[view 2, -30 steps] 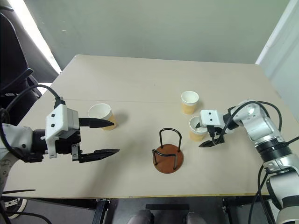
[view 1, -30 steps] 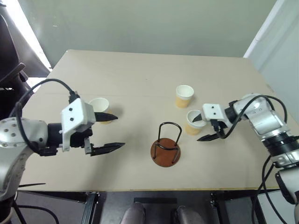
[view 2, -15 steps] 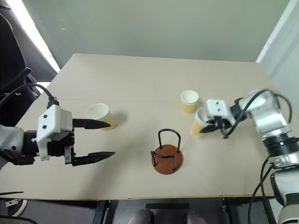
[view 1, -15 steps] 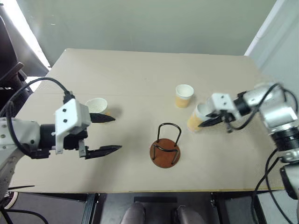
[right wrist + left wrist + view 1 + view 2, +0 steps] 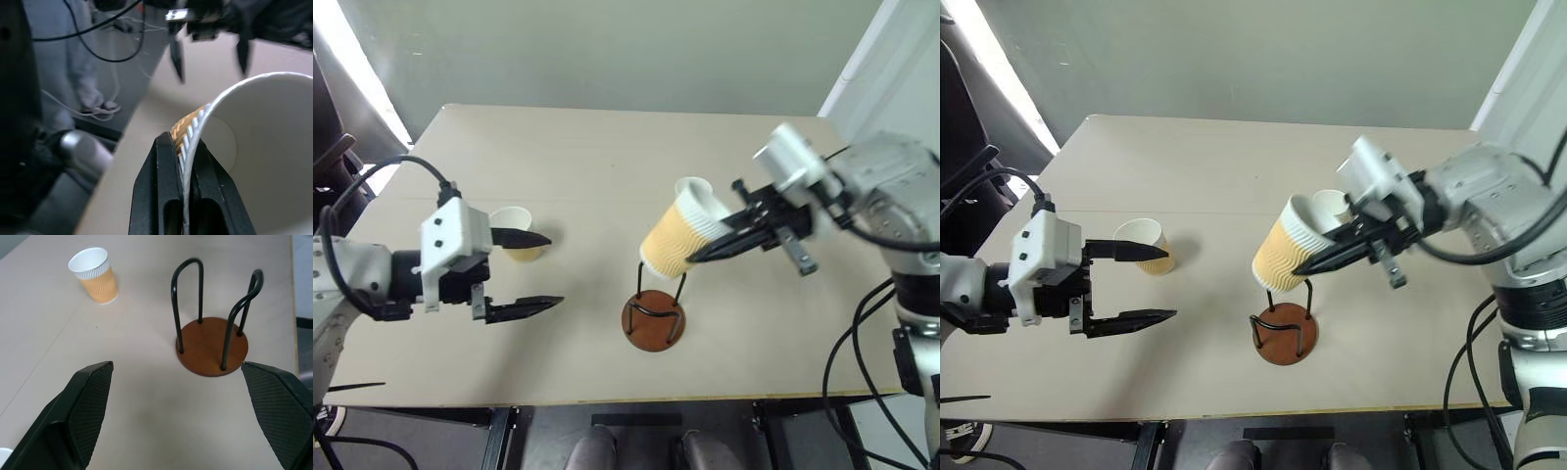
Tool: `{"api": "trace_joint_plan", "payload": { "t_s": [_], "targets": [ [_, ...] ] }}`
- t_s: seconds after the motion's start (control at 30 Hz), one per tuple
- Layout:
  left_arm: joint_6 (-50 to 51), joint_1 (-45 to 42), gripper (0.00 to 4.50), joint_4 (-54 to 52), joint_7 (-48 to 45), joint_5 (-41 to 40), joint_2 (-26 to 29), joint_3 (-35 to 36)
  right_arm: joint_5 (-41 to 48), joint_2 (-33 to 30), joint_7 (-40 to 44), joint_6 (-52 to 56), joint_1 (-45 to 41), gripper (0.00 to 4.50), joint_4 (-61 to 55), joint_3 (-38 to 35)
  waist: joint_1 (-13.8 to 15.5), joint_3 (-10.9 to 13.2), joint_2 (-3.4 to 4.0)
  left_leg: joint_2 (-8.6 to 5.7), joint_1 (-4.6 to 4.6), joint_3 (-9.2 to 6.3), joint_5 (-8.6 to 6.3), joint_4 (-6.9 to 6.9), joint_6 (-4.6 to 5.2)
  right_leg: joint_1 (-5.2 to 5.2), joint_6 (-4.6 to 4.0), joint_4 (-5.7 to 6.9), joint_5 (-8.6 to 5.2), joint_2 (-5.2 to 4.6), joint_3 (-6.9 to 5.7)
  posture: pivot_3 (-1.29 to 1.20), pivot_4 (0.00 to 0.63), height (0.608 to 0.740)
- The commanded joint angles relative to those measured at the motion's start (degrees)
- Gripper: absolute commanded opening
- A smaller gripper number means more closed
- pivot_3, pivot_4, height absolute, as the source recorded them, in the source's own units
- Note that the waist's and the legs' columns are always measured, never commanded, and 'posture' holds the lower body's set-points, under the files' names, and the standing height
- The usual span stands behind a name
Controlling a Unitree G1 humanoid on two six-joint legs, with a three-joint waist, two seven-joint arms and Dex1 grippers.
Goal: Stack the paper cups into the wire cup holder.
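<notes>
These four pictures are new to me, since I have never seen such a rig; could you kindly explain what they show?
It is a two-armed humanoid robot, filmed by its own cameras. Two pictures come from its head, looking down over a tan table; the other two come from cameras on its wrists.

The right pincer is shut on the rim of a paper cup, held tilted in the air above the wire cup holder, a brown disc with black wire loops. The right wrist view shows that rim pinched between the fingers.

The left pincer is open and holds nothing. A second cup stands beside it, and a third cup stands behind the lifted one.
</notes>
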Motion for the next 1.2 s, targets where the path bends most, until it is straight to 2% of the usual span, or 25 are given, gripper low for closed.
{"api": "trace_joint_plan", "payload": {
  "t_s": [0.03,0.27,0.57,0.7,0.8,0.97,1.0,1.1,1.2],
  "targets": [
    [1.0,0.55,4.5,-0.72,-1.47,-4.57,0.33,7.18,-3.98,-1.29,-0.43,-3.63,1.38,0.05,-1.26,2.19,-0.05,-0.01,-0.02,0.08,0.0,0.0,-0.04,0.0,-0.04,0.02,-0.02,-0.03,0.01,0.06,0.01,0.0,0.15,0.74],
    [2.76,8.43,4.5,-1.96,-3.92,-6.78,-0.18,14.79,-8.48,-1.43,1.21,-8.61,3.5,0.05,0.11,5.78,-0.49,-0.01,-0.01,0.52,0.03,0.13,-0.14,0.0,-0.14,-0.02,-0.11,-0.03,0.04,0.47,0.11,0.0,0.15,0.74],
    [1.73,12.3,4.5,-2.76,-3.05,-5.73,-0.36,16.22,-12.11,0.32,1.65,-12.33,3.26,0.05,1.3,8.62,-0.68,-0.01,-0.01,0.57,0.11,0.15,-0.15,0.06,-0.13,-0.02,-0.15,0.08,0.04,0.58,0.27,0.0,0.15,0.74],
    [1.72,12.93,4.5,-3.22,-2.58,-5.77,-0.47,16.5,-13.91,0.55,1.82,-13.4,2.45,0.91,2.39,9.22,-0.69,-0.01,-0.01,0.58,0.1,0.14,-0.15,0.06,-0.13,-0.04,-0.15,0.08,0.04,0.58,0.28,0.0,0.15,0.74],
    [1.61,13.35,4.5,-3.26,-2.42,-5.63,-0.55,16.83,-14.72,0.6,2.39,-14.77,0.16,1.88,5.36,8.1,-0.74,-0.01,-0.01,0.58,0.1,0.15,-0.15,0.06,-0.13,-0.06,-0.16,0.08,0.04,0.57,0.29,0.0,0.15,0.74],
    [1.29,14.7,4.5,-3.94,-1.89,-5.01,-1.25,17.57,-18.4,1.62,1.97,-21.56,-8.09,3.62,20.77,6.11,-0.94,-0.01,-0.01,0.59,0.1,0.16,-0.16,0.05,-0.11,-0.16,-0.23,0.19,0.02,0.57,0.32,0.0,0.15,0.74],
    [1.28,14.86,4.5,-4.15,-1.77,-5.08,-1.42,17.7,-19.87,2.11,1.26,-23.47,-9.61,3.62,24.5,6.25,-0.98,-0.01,-0.01,0.6,0.09,0.15,-0.17,0.04,-0.1,-0.17,-0.24,0.19,0.01,0.56,0.32,0.0,0.15,0.74],
    [1.16,15.31,4.5,-4.72,-1.18,-5.19,-1.97,17.84,-30.06,6.08,-6.46,-35.7,-17.26,3.62,47.13,9.29,-1.03,-0.01,-0.01,0.61,0.08,0.17,-0.23,0.05,-0.03,-0.29,-0.28,0.31,0.02,0.49,0.32,0.0,0.15,0.74],
    [0.82,15.24,4.5,-4.62,-0.63,-5.03,-2.03,17.29,-36.59,10.6,-11.28,-44.34,-22.59,3.62,64.45,11.16,-1.03,-0.01,0.0,0.61,0.04,0.17,-0.59,0.04,0.55,-0.52,-0.41,0.65,-0.04,0.43,0.31,0.0,0.15,0.74]
  ]
}}
